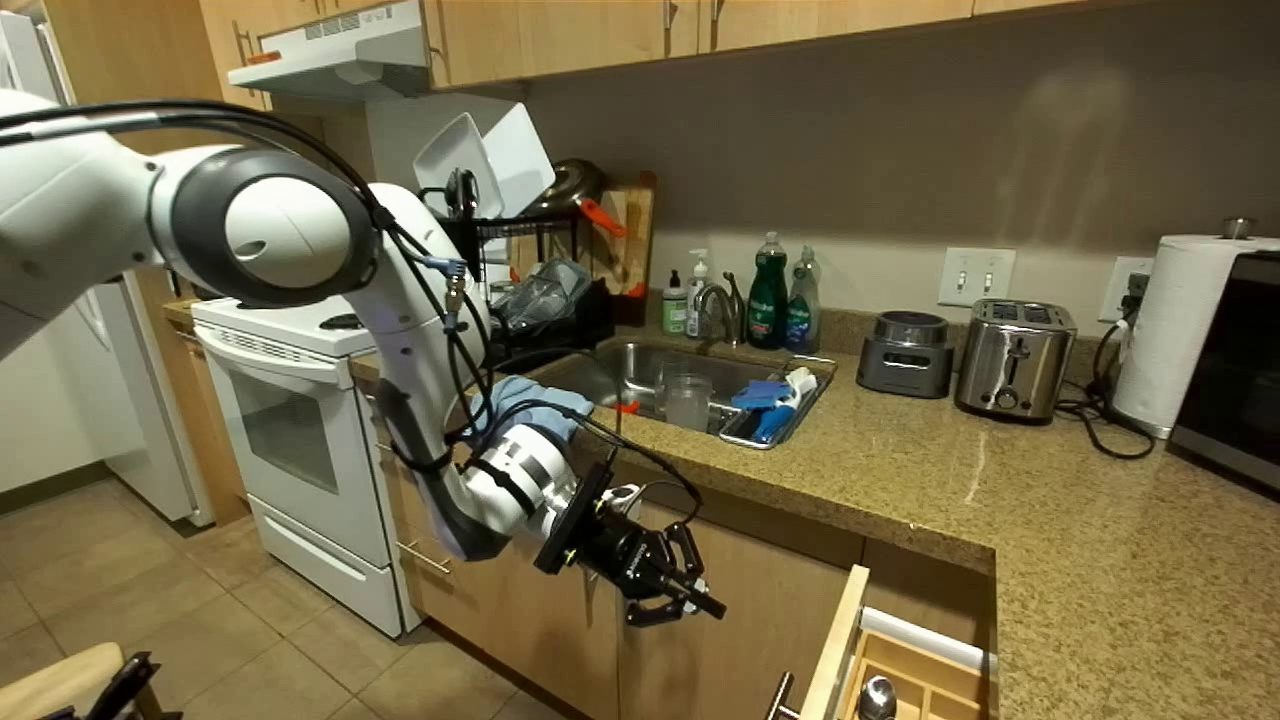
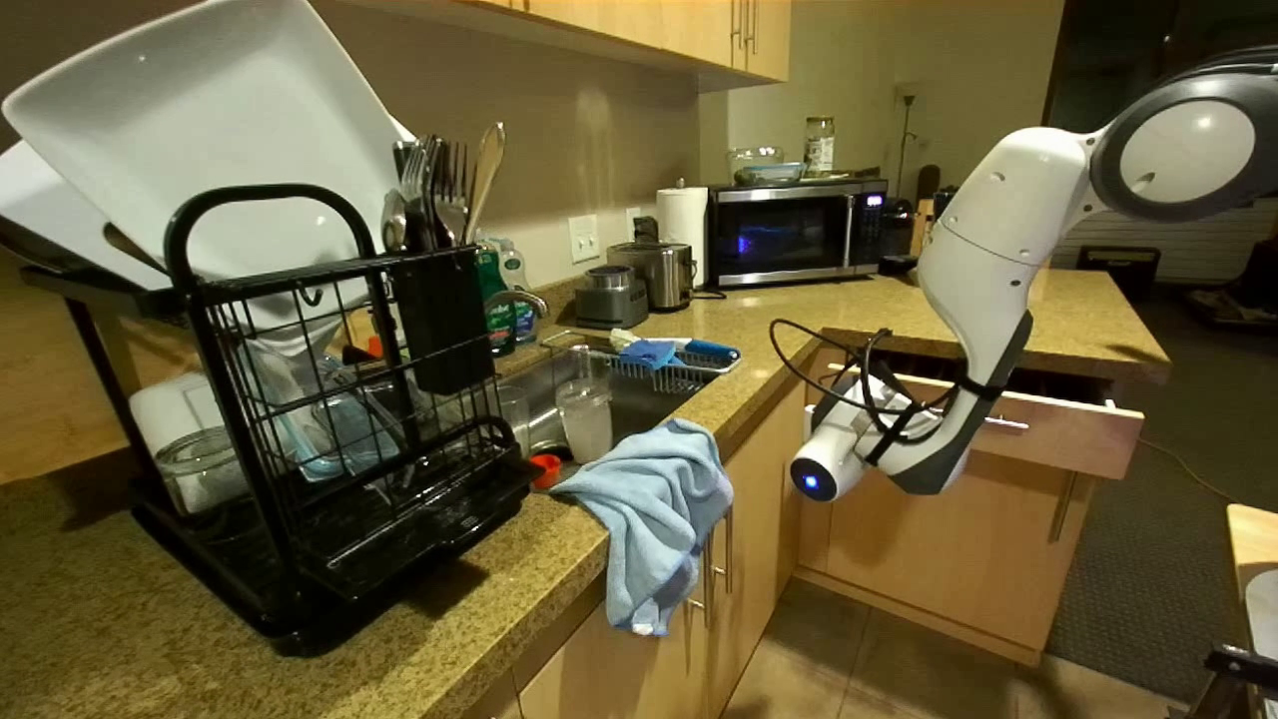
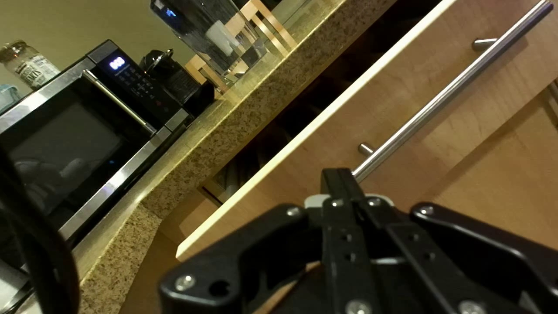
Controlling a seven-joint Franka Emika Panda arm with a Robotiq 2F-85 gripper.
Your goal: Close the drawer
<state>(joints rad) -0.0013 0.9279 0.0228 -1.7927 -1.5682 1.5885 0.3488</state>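
The drawer [image 3: 392, 113] juts out; the gripper [image 3: 339, 175] points toward it, apart.

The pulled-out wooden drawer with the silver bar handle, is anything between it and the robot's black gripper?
Nothing I can see. In an exterior view, just a gap shows between the black two-fingered gripper and the light-wood drawer. In the wrist view, too, no object stands between the gripper and the silver bar handle.

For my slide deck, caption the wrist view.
Shut jaws facing the open drawer and its bar handle, a microwave on the counter beyond.
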